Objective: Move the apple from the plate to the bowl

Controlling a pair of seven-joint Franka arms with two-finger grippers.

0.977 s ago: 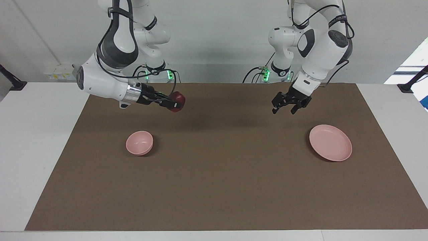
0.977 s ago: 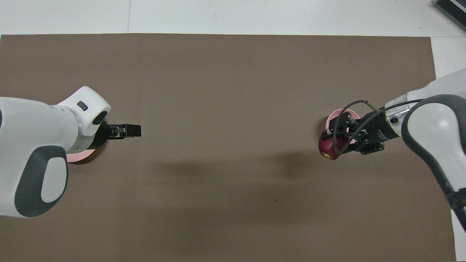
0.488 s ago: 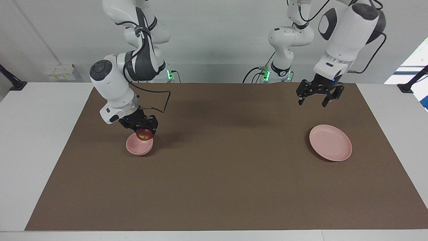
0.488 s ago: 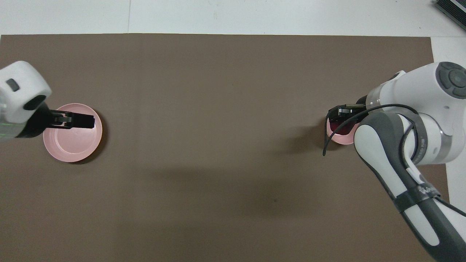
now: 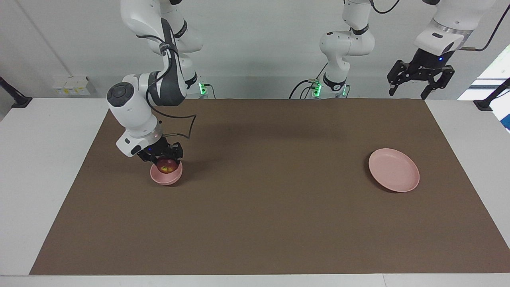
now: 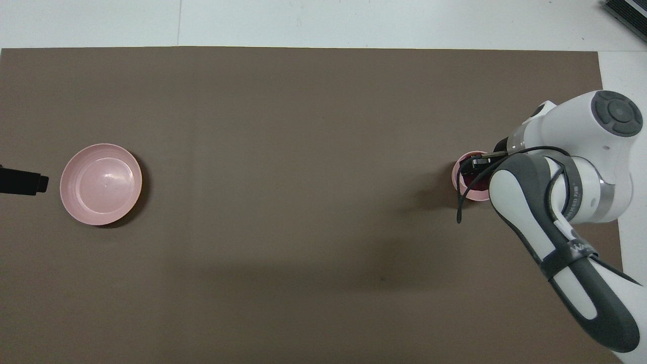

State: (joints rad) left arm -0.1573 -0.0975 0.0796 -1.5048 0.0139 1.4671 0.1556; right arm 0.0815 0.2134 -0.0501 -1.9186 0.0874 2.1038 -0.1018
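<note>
My right gripper point(image 5: 164, 156) hangs just above the small deep pale pink bowl point(image 5: 166, 174), its fingers either side of the small dark red apple with a yellowish patch point(image 5: 166, 166); I cannot tell whether they still grip it. The apple is directly under the gripper. My left gripper point(image 5: 418, 79) hangs high with fingers spread, holding nothing, over the left arm's end of the brown mat point(image 5: 271, 223). Below it lies the flat pale pink plate point(image 5: 393, 170), bare.
</note>
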